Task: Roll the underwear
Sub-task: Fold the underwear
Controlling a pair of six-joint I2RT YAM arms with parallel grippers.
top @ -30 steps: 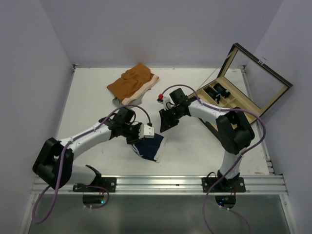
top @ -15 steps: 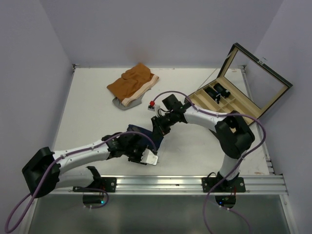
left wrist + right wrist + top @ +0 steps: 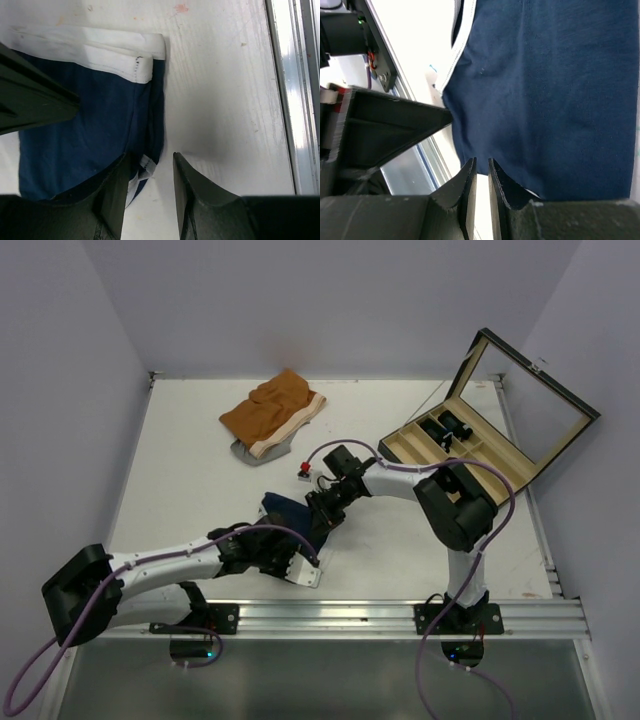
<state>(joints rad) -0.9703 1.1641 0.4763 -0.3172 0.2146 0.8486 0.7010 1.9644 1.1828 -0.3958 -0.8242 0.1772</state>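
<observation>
- Underwear [image 3: 283,510] flat on the white table [image 3: 180,480], close to the front rail [image 3: 330,612], squarely between the two arms.
- Navy cloth with white trim; in the left wrist view, a broad white band [image 3: 90,52] across its far edge, ending in a stitched corner.
- Left gripper [image 3: 150,160] low over the near corner of the underwear, jaws a little apart, a modest gap and nothing squeezed.
- One left finger [image 3: 116,192] over the navy cloth, the other over bare table; a small white-trimmed tab of the hem lying loose in the gap between.
- Right gripper [image 3: 481,165] at the opposite side, tips right at the hem of the cloth, jaws drawn almost together with only a thin slit.
- Cloth pinched in that slit or not: cannot tell from the right wrist view.
- Both grippers close to each other: dark wedge of the left one across the left of the right wrist view, dark bulk of the right one at the left edge of the left wrist view.
- Farther back, well apart: orange-brown shorts [image 3: 272,410] with a cream waistband, bunched on top of a grey garment [image 3: 243,452].
- Off to the right: wooden box [image 3: 455,445], lid [image 3: 530,390] propped open, small dark items in its compartments.
</observation>
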